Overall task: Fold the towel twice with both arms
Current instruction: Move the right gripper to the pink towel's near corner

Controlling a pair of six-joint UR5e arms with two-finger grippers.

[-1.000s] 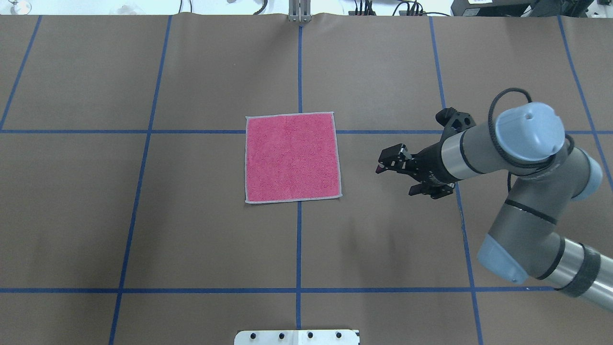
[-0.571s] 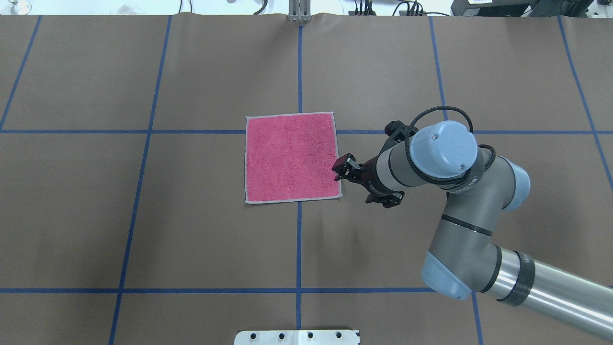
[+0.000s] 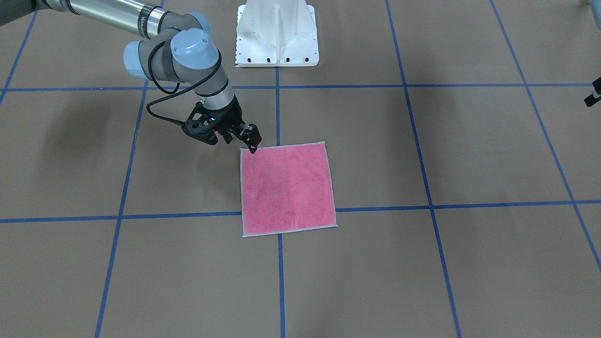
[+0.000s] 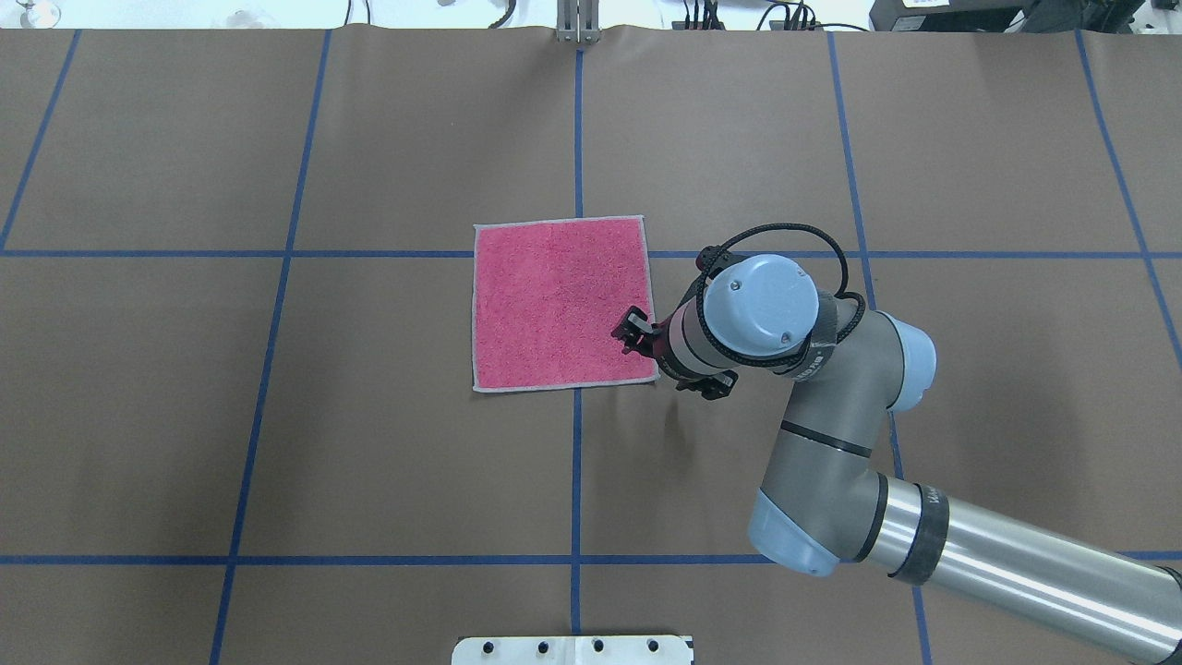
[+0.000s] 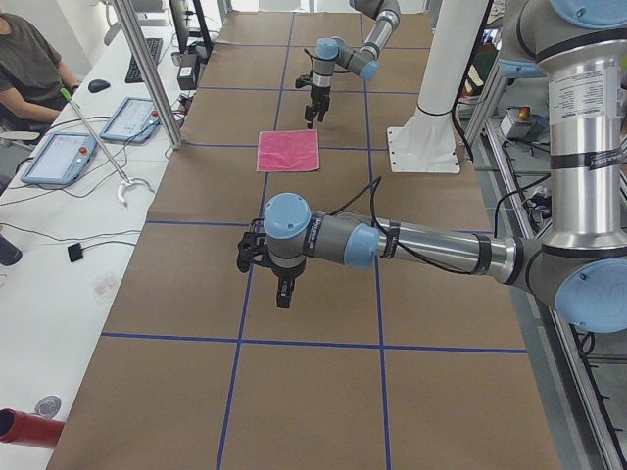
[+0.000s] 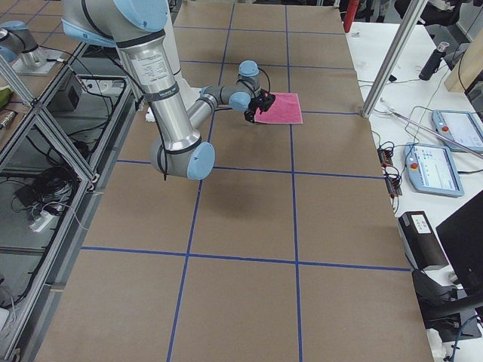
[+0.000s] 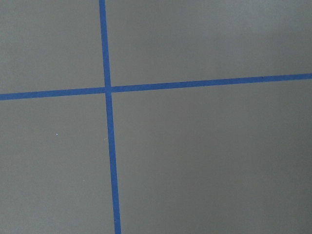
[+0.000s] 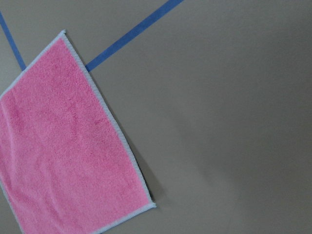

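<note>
The towel (image 4: 563, 305) lies flat, pink face up, at the middle of the brown table (image 4: 277, 416). It sits on the crossing of two blue tape lines (image 4: 576, 139).

The right arm (image 4: 831, 434) reaches in from 4 o'clock in the overhead view. The right gripper (image 4: 667, 363) is at the towel's 4 o'clock corner. Its jaws are spread wide and hold nothing. One finger (image 4: 633, 331) is over the pink cloth just inside the hem, the other off the cloth on the table side. The arm's blue joint cap (image 4: 762, 309) covers most of the gripper's body from above.

The white base plate (image 4: 572, 649) sits at 6 o'clock, well apart from the towel. In the left side view the left arm (image 5: 411, 240) stretches high over bare table near the camera. The left gripper (image 5: 282, 292) points down, well apart from the towel, and it is wide open. Its wrist camera shows only tape on brown paper. A person (image 5: 29, 59) sits at the side desk by two tablets (image 5: 61, 157).

One second ago the right gripper hung well off at the towel's 3 o'clock. A little later its nearer finger was at the right hem. Now that finger has crossed onto the cloth. The towel lies as it did before.
</note>
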